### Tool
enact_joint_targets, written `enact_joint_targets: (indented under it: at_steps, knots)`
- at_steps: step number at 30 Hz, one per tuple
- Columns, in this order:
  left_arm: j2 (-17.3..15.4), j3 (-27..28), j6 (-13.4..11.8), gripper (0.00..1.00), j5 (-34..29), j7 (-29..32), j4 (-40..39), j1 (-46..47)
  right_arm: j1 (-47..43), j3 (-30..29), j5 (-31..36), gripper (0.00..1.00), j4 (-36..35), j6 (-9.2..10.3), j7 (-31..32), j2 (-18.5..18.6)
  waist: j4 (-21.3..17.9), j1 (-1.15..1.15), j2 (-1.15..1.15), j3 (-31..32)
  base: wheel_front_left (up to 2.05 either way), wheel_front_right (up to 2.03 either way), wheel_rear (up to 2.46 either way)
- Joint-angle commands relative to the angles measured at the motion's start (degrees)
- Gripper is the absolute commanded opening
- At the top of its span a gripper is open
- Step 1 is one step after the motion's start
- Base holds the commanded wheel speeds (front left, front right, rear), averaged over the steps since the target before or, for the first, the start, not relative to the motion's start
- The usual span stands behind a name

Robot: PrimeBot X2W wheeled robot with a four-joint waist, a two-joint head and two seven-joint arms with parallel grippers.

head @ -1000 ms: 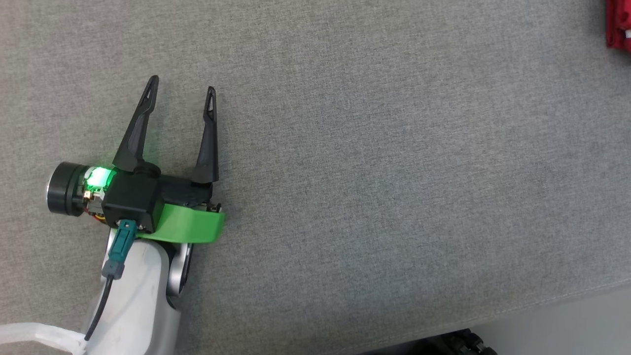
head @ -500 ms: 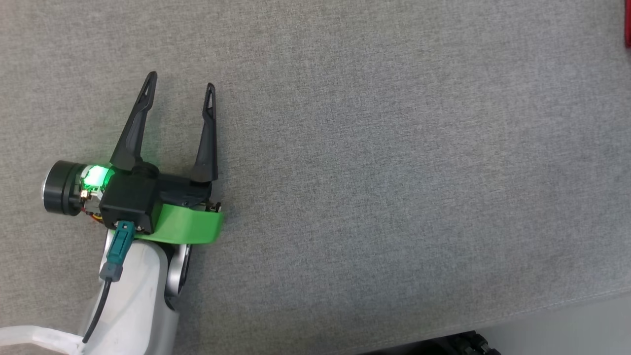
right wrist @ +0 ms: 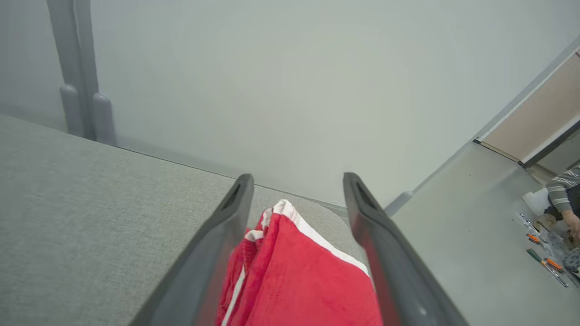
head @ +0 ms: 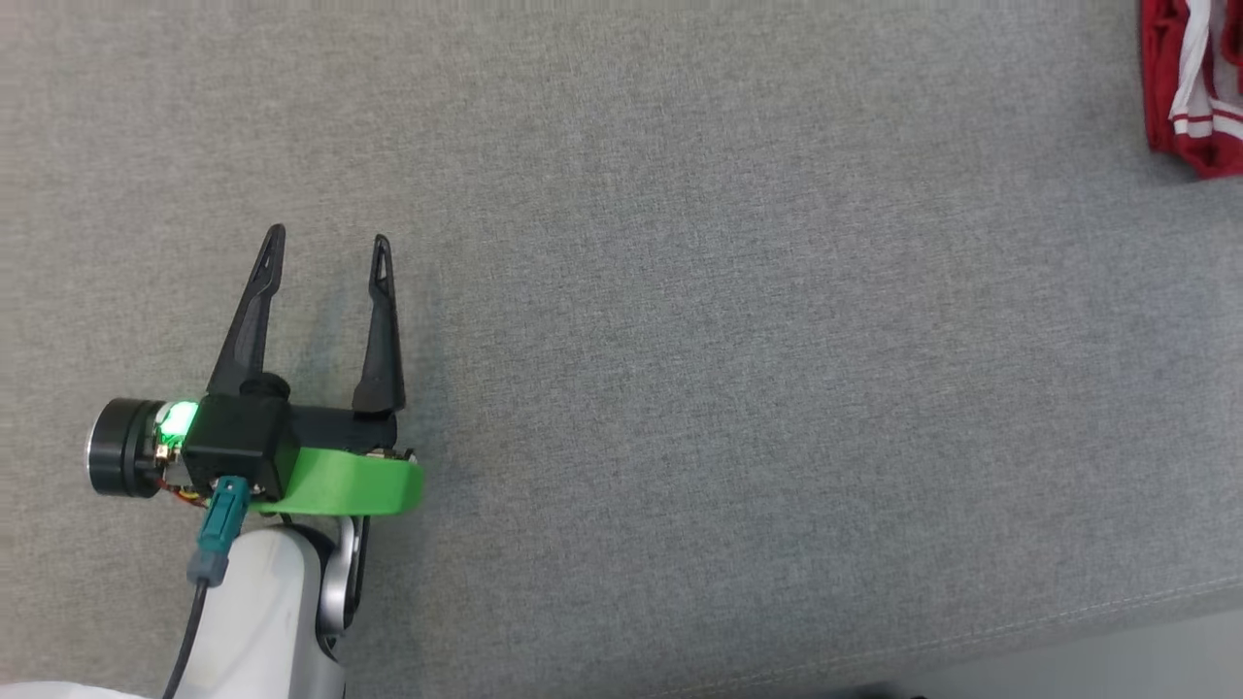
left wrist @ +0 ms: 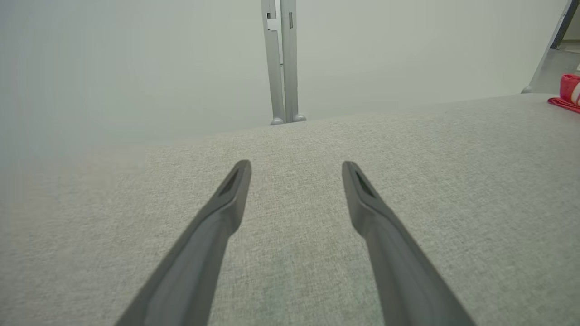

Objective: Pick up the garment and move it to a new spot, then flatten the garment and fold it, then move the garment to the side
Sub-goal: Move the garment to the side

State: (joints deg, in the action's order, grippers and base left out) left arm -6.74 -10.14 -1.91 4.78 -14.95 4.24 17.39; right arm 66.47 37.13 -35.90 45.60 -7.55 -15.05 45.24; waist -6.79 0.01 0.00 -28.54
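Since the right gripper has just spread wide, releasing the red garment at two o'clock, the move aside looks done, while the left gripper waits spread, empty, at eight o'clock.

The red garment runs off the head view's top right corner.

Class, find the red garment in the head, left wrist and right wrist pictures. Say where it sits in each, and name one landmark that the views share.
Head view: the red garment is at the top right corner, cut by the edge.
Left wrist view: a small red patch at the right edge, far off.
Right wrist view: bottom centre, large and close.
Shared landmark: the grey fabric surface it lies on.
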Motion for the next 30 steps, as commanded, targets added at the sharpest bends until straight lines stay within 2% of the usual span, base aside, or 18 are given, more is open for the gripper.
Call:
enact_joint_targets:
  at_steps: [1,14,30]
  knots:
    - [-0.06,0.49,-0.43,1.0,0.82,-0.23,-0.17,-1.34,-2.86,-2.08,1.49,1.0,-1.83,0.13,-0.13,-1.13,1.09,-0.01,0.0,3.98,0.0,0.0,0.0]
    - [0.71,3.73,-0.35,1.0,2.84,-0.21,0.64,-8.61,-27.41,-19.07,11.03,1.0,-17.23,0.13,-0.13,-15.7,3.53,-0.01,0.0,14.15,0.0,0.0,0.0]
    - [1.98,5.75,1.43,1.0,3.61,-0.21,4.35,-12.39,-50.88,-27.31,15.73,1.0,-29.53,0.13,-0.15,-27.63,7.61,-0.01,0.0,22.7,0.0,0.0,0.0]
